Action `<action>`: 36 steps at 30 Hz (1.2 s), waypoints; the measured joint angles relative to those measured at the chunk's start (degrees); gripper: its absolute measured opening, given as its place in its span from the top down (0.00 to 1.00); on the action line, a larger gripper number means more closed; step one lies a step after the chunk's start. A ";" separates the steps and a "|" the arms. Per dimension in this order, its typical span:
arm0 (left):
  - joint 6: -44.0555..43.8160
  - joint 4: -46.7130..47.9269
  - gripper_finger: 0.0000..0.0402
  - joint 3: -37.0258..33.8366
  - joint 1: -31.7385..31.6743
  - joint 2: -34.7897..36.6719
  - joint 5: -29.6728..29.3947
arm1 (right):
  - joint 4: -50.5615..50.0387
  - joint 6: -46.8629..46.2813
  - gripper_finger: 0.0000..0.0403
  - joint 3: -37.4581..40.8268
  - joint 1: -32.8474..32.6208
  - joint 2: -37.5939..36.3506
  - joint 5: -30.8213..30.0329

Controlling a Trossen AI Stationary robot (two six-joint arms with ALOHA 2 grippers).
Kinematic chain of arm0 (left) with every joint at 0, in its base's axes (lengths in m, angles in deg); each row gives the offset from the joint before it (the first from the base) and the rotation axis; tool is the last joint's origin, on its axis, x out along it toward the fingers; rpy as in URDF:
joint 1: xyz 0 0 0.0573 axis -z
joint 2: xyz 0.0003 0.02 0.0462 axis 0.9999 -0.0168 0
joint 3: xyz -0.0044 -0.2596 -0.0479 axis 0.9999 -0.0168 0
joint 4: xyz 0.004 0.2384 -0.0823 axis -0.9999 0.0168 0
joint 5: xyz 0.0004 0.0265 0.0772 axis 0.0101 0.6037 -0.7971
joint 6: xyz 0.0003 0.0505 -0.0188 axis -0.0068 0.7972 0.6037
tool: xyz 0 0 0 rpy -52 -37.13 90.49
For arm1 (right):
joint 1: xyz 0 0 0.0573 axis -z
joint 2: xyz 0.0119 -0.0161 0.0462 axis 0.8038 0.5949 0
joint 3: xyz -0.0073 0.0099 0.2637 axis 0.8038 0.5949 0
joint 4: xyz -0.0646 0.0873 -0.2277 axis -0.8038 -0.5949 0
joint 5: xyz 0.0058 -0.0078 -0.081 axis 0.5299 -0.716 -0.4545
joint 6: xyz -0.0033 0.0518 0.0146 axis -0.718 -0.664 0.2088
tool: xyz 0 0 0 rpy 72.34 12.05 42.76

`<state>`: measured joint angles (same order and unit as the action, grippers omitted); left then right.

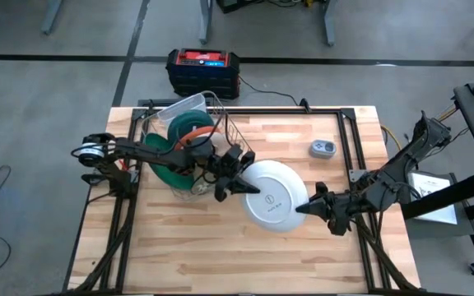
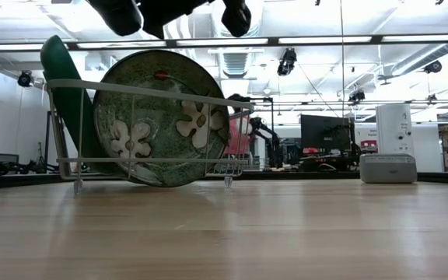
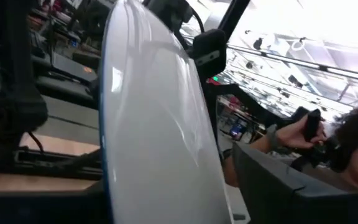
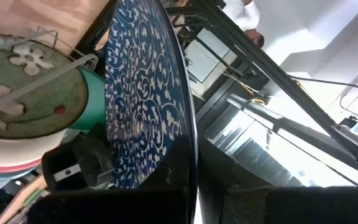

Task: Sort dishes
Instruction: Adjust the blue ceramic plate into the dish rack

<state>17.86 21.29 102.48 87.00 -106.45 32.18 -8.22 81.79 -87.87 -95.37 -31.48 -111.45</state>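
White plate (image 1: 276, 194) between right gripper (image 1: 304, 209), left gripper (image 1: 248, 189).

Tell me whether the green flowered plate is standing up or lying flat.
Standing on edge. The low view shows the green flowered plate as a full disc leaning inside the wire rack.

The high camera looks down at a slant on the whole table (image 1: 220, 247). The low camera sits at tabletop height, facing level across to the rack (image 2: 142, 124). Both wrist cameras press close against one plate (image 3: 154, 124), from opposite faces.
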 joint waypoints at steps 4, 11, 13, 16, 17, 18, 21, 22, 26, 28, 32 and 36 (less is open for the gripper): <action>-1.44 -0.04 0.59 0.00 -0.09 0.00 2.41 | 0.25 2.34 1.00 0.00 0.03 0.04 -0.07; -2.89 0.13 0.60 -0.02 -0.09 0.02 3.07 | 1.05 2.32 1.00 -0.02 0.27 0.07 0.36; -3.20 0.05 0.60 -0.02 -0.09 0.02 3.08 | 1.05 2.32 1.00 -0.02 0.27 0.09 0.37; -1.98 0.07 0.60 -0.02 -0.07 0.02 3.26 | 1.05 1.83 1.00 -0.02 0.27 0.13 0.37; -1.48 0.07 0.61 -0.02 -0.09 0.02 3.78 | 1.07 1.55 1.00 -0.02 0.27 0.13 0.41; -1.32 0.11 0.62 -0.02 -0.09 0.02 4.05 | 1.07 1.28 1.00 -0.02 0.27 0.13 0.47; -1.03 0.22 0.68 0.02 -0.09 0.02 4.53 | 1.10 1.35 1.00 -0.02 0.27 0.13 0.79; -0.71 0.22 0.72 0.09 -0.09 0.02 4.79 | 1.13 1.53 1.00 -0.02 0.27 0.13 0.83; -0.93 0.72 0.89 0.78 0.00 0.00 7.66 | 0.90 2.33 1.00 -0.02 0.25 0.12 0.80; -1.23 1.03 0.94 0.97 0.01 -0.04 8.05 | 0.75 2.42 1.00 0.02 0.21 0.11 0.88; -1.54 1.26 0.93 1.65 -0.08 -0.08 8.75 | 0.94 1.72 1.00 0.13 0.23 0.02 0.46; -0.97 0.78 0.92 1.66 -0.04 -0.07 8.39 | 1.19 -1.14 0.97 0.13 0.23 0.01 0.10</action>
<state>16.89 22.07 104.14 86.95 -106.52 40.57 -7.03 80.65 -87.73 -95.14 -31.47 -111.35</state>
